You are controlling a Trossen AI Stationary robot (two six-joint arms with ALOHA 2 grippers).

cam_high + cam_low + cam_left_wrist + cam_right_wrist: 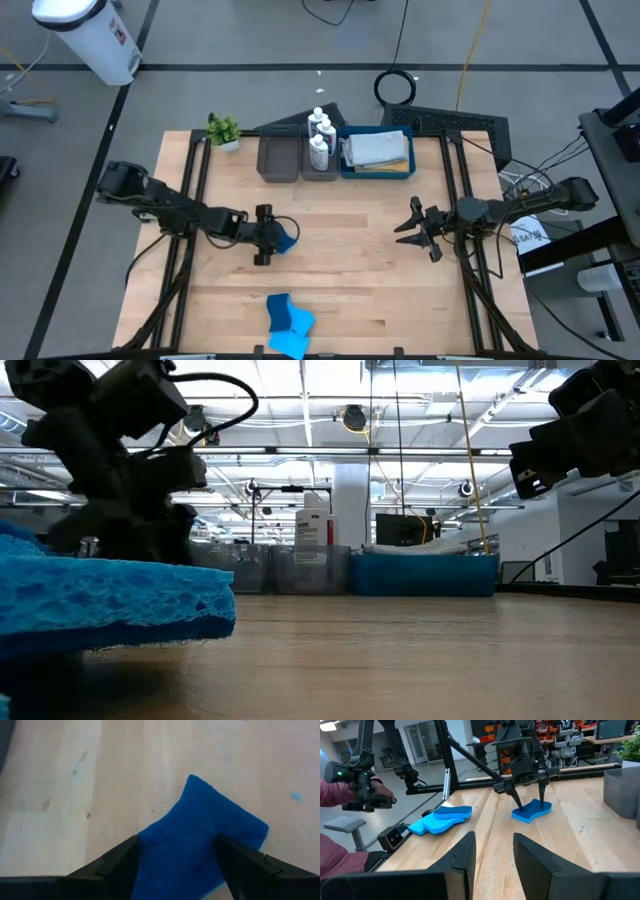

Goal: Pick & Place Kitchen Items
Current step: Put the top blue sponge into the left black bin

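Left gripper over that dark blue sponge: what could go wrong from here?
1. The left gripper straddles the sponge near one end, and the sponge already sits tilted in the right wrist view, so it may pivot or slip out on the lift.
2. The grey tray beside the bottles is a narrow target; a dangling sponge could catch its rim or nudge a bottle.

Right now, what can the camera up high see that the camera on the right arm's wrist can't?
Only the high view shows the white bottles in a grey tray, the blue tray with a folded cloth, and the waiting right gripper from above, fingers spread. Only the right wrist view shows a person's hand holding a dark controller beyond the table. Both show the left gripper straddling a dark-blue sponge, the light-blue sponges near the table edge, and the potted plant.
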